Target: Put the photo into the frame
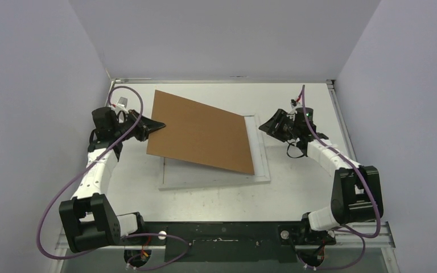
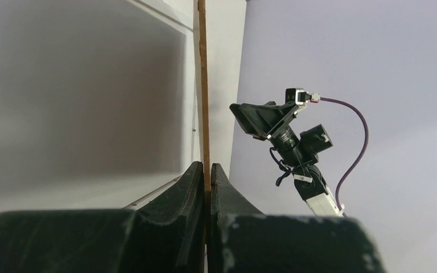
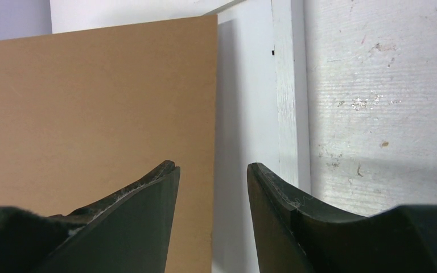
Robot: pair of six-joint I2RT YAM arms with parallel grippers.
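Presently, the left pincer (image 1: pixel 158 125) is closed on the left edge of a brown backing board (image 1: pixel 202 136). The left wrist view shows the board edge-on, clamped between the 2 fingers (image 2: pixel 190 182) with no gap on either side.

The board is held tilted. Its left edge is raised off the tabletop (image 1: pixel 301 182), while its right edge sits low, on or just above the frame (image 1: pixel 260 152); contact there cannot be confirmed.

The frame lies flat on the tabletop, roughly central between the 2 arms. The board covers most of it. From above, only the frame's white right side and near side show, the near side as a strip below the board's lower edge. The inside of the frame, a flat pale panel, is seen under the board in the left wrist view.

The right pincer (image 1: pixel 264 126) stands open and holds nothing. It is at the right side of the frame, near that side's far end, pointing left toward the board's right edge. In the right wrist view, the finger on the left of the picture is over the brown board and the other is over the frame's white rail. The gap between them spans the board's right edge and the pale strip of frame beside it. Whether either finger touches a surface cannot be determined.

The tabletop to the right of the frame is white, with scuffs and small marks.
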